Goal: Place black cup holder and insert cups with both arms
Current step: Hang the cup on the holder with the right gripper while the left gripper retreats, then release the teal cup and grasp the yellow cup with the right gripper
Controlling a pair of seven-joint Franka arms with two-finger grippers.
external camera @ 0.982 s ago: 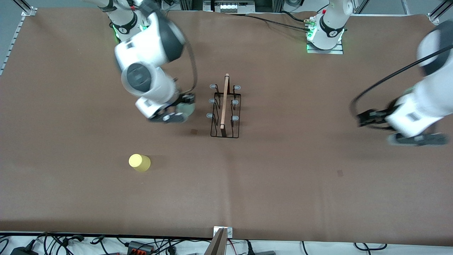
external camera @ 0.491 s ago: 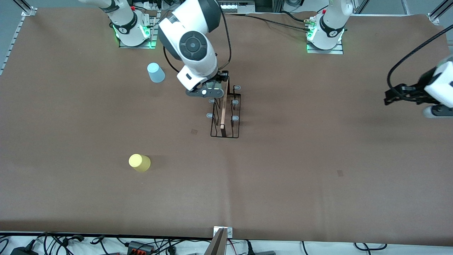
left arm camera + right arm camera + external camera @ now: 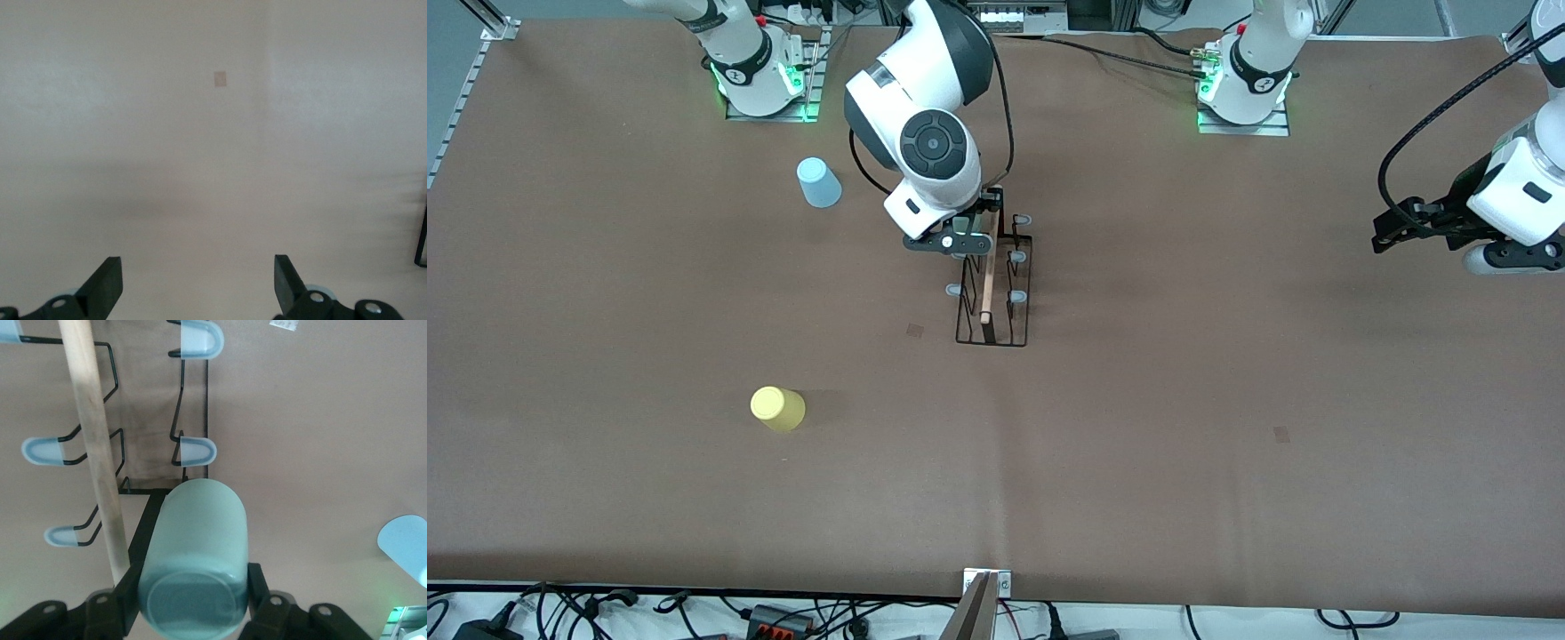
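A thin black wire cup holder (image 3: 993, 277) with a pale wooden rod handle and grey-blue peg tips stands mid-tabletop (image 3: 1138, 427). A smooth mint green cup (image 3: 193, 563) is pinched in the right tool (image 3: 193, 613) over the holder's end nearest the bases. The left tool (image 3: 197, 287), spread wide and empty, is held over bare tabletop at the left arm's end. A yellow cup (image 3: 777, 408) and a light blue cup (image 3: 818, 181) rest toward the right arm's end.

Brown table (image 3: 1138, 444): black cup holder (image 3: 993, 298) mid-table; light blue cup (image 3: 818, 181), yellow cup (image 3: 777, 408) toward right arm's end.
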